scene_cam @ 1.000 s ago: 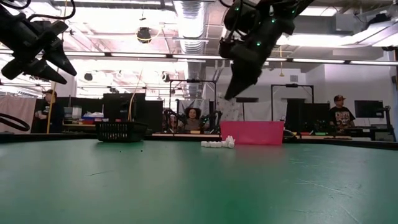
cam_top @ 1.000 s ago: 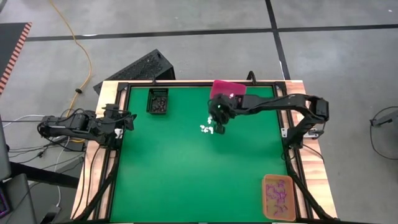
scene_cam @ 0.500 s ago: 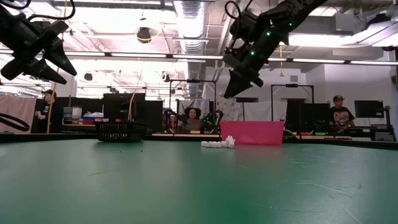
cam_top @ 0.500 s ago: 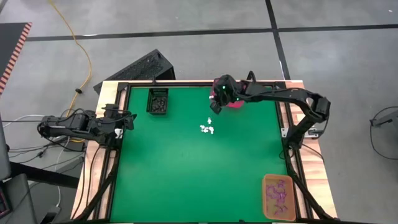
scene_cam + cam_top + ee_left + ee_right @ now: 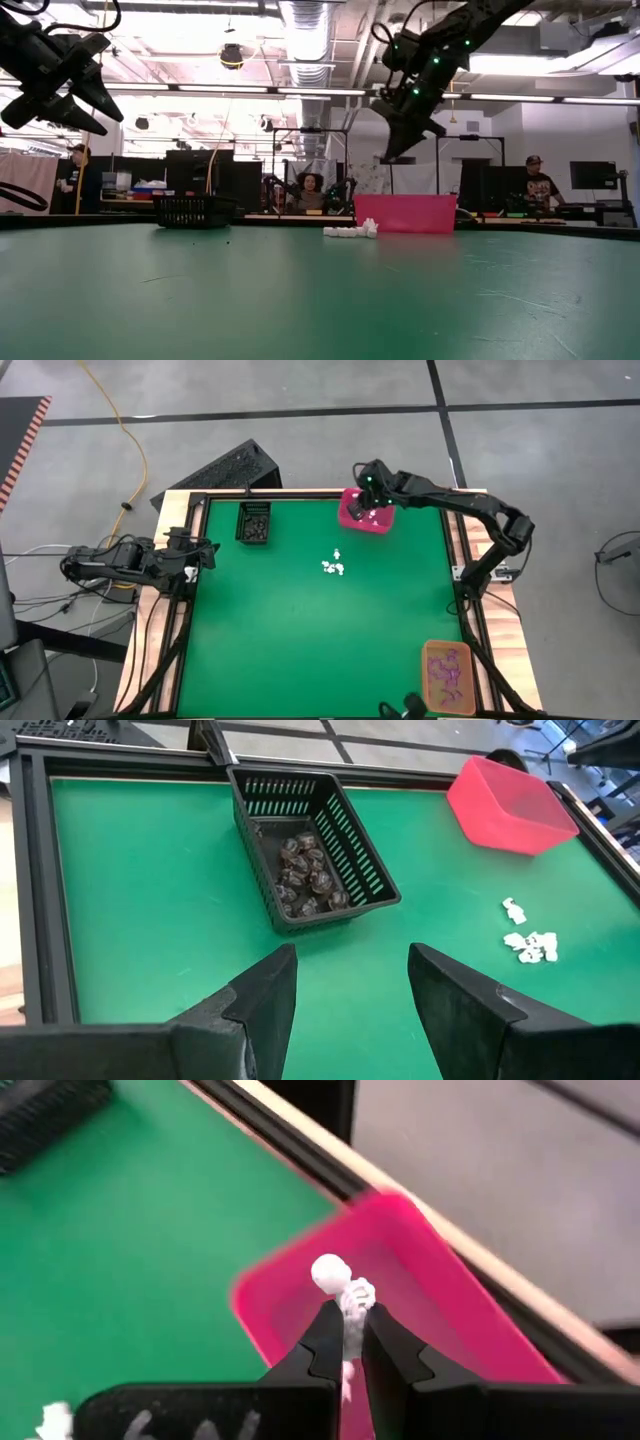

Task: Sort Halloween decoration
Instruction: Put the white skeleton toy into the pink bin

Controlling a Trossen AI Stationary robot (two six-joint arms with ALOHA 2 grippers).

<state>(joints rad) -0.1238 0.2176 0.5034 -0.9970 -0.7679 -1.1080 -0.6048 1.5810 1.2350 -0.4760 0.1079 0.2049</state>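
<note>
Right claw (image 5: 347, 1342) has swung from the white pile (image 5: 334, 566) over the pink bin's (image 5: 352, 521) rim, pinching a white trinket (image 5: 345, 1295).

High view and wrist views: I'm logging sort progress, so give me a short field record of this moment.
right gripper: shut on a white skeleton trinket, above the pink bin
left gripper: open, empty, at the table's left edge
white trinkets: loose on the green mat
black basket: holds dark trinkets
orange bin: holds purple trinkets
</note>
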